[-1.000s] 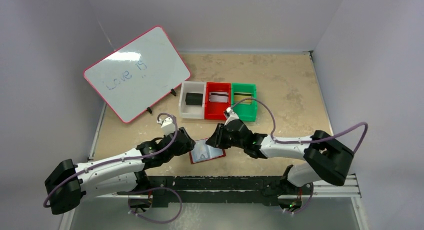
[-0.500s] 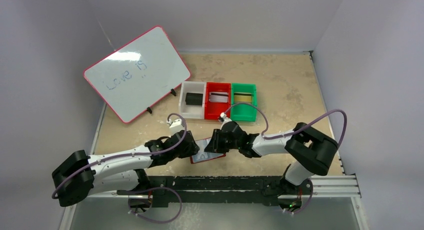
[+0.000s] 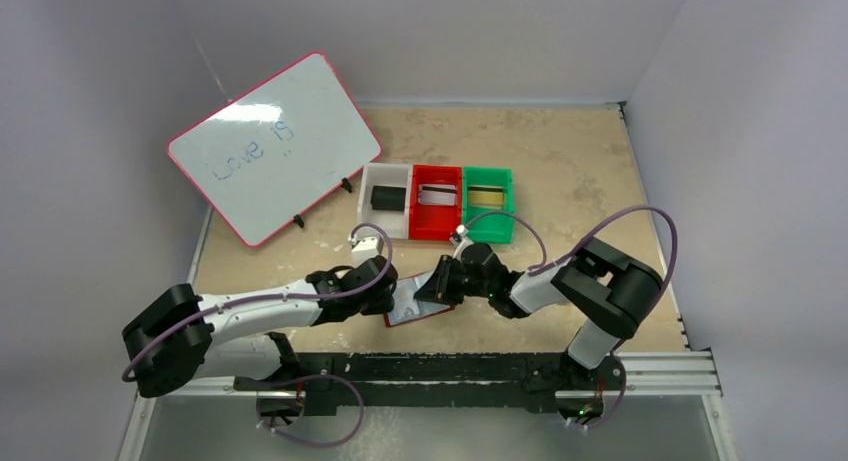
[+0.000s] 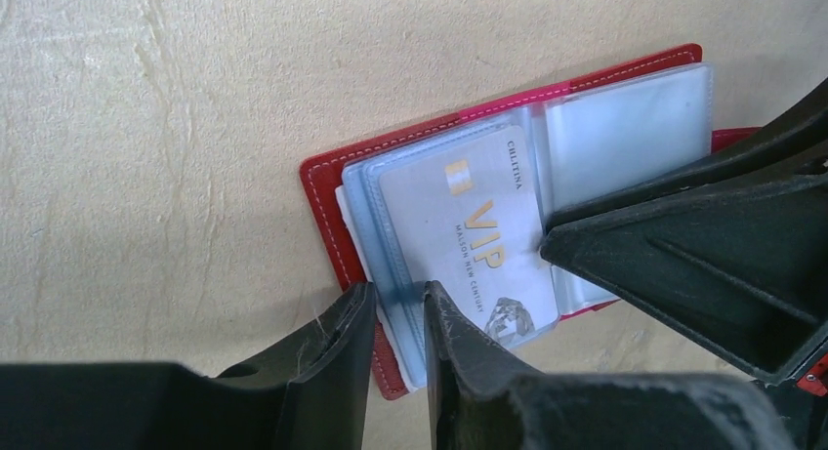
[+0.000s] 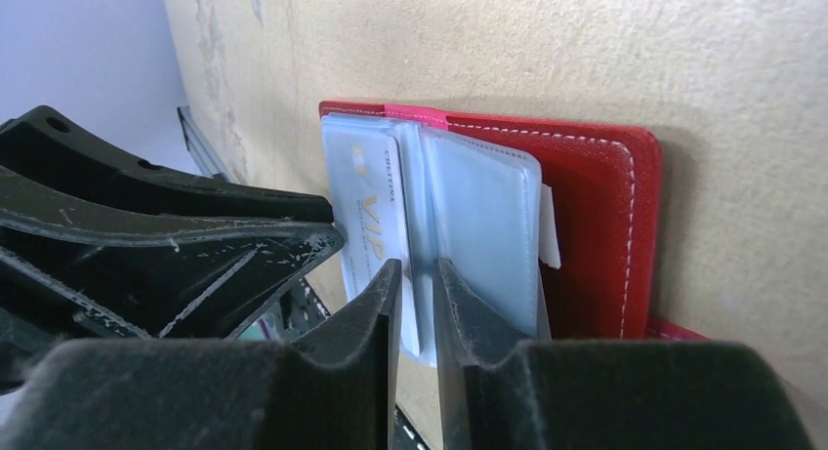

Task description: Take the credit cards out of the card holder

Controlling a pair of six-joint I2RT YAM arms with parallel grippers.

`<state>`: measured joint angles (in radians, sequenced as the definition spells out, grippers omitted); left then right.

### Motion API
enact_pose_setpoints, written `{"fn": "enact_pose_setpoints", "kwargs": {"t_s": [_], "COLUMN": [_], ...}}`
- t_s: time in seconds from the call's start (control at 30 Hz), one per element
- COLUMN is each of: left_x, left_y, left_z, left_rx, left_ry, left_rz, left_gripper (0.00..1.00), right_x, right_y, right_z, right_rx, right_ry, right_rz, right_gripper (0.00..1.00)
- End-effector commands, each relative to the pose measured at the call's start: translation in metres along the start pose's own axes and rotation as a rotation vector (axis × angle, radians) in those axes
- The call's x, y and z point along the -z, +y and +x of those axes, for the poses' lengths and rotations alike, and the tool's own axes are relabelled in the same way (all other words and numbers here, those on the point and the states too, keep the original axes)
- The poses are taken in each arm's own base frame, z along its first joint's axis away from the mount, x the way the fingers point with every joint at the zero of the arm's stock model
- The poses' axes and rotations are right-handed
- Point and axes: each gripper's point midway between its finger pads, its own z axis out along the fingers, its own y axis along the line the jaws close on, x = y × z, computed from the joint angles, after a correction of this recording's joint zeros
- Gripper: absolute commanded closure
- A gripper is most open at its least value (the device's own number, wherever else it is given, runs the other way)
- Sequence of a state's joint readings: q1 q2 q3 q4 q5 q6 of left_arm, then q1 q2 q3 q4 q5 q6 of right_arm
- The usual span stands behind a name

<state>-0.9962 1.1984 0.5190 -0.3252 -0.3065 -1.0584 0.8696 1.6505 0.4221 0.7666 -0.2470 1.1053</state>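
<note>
Both arms have drawn in since the earlier overhead view, and their grippers have come down over the card holder (image 3: 415, 309). It lies open at lower centre, on the same patch of table (image 3: 560, 161) as before.

In the left wrist view, a pale silver-grey VIP card (image 4: 469, 235) sits inside the top one of the clear sleeves (image 4: 625, 128), face up at frame centre. The red cover shows around it.

The left gripper (image 4: 395, 308) is at the bottom edge of that view. Its fingers are almost together over the left edge of the sleeve stack. The right gripper (image 5: 417, 279) is likewise nearly closed at the VIP card's inner edge, beside the spine.

Farther up the overhead view, a black card (image 3: 385, 196) lies in a white bin (image 3: 369, 221). A silver card (image 3: 436, 194) lies in a red bin (image 3: 420, 224), and a gold card (image 3: 486, 195) in a green bin (image 3: 503, 224). A whiteboard (image 3: 272, 146) leans at upper left.

This looks like the last card. To free it well, you likely want one gripper pinning sleeve and cover flat. The other should take the bare card edge alone, not plastic and card together. You cannot tell from these views which sleeve edge is open, so confirm that first. Then draw the card straight along its own plane. A twisted or lifted pull would probably drag the whole holder along.
</note>
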Motion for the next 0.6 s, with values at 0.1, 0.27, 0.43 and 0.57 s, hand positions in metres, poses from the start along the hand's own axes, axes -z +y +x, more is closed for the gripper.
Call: {"fn": "enact_pose_setpoints", "kwargs": {"t_s": [0.1,0.27,0.43,0.57], "left_x": [0.003,0.011,0.009,0.000], "left_y": [-0.013,-0.029,-0.036,-0.029], "left_z": [-0.012,-0.023,-0.021,-0.010], "left_rx": [-0.018,-0.021,0.000,0.016], "left_ry": [-0.031,-0.051,-0.052,-0.023], "left_rz": [0.028,0.071,0.120,0.104], "left_gripper": [0.76,0.70,0.70,0.72], "right_x": [-0.002,-0.005,-0.007,-0.009], "right_y": [0.016,0.019,0.019,0.018], "right_z": [0.002,0.000,0.000,0.000], "right_rx": [0.023,0.059,0.065,0.065], "right_ry": [0.025,0.029,0.039,0.046], "right_rz": [-0.090,-0.090,-0.079,-0.072], "right_gripper": [0.78,0.77,0.77,0.78]}}
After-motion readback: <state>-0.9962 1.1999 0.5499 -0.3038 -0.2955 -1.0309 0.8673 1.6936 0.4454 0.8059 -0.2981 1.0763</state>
